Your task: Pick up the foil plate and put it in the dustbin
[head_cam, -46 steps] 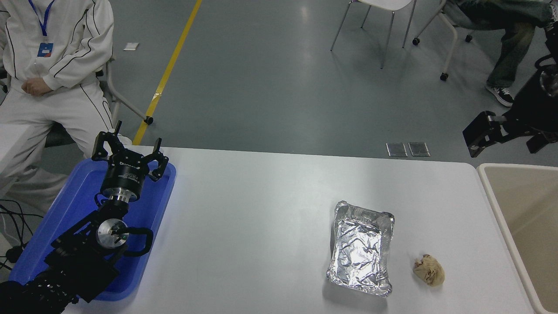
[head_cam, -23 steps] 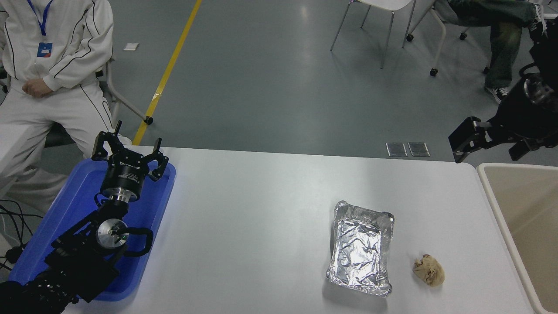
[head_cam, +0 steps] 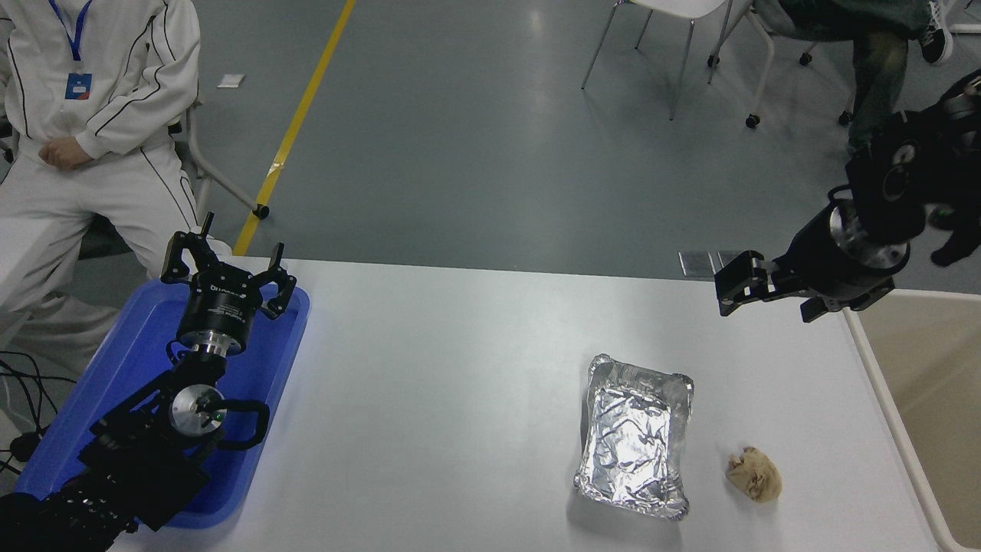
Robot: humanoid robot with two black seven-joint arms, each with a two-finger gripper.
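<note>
The foil plate (head_cam: 634,437), a shiny crinkled silver tray, lies flat on the white table (head_cam: 460,383) right of centre, near the front. The beige dustbin (head_cam: 950,414) stands at the table's right end, partly cut off by the picture edge. My right gripper (head_cam: 766,299) is open and empty. It hangs above the table's far right part, beyond the plate and to its right, by the bin's far left corner. My left gripper (head_cam: 226,264) is open and parked over the blue tray at the lower left.
A crumpled tan paper ball (head_cam: 755,475) lies just right of the plate. A flat blue tray (head_cam: 130,345) lies under the left arm. A person in white (head_cam: 92,115) sits at the far left. Chairs and a seated person's legs (head_cam: 874,69) are at the far right.
My right arm has swung in from the far right edge, leftward and down, and the gripper now hangs over the table's far right part. The plate, paper ball and left arm have not moved.
</note>
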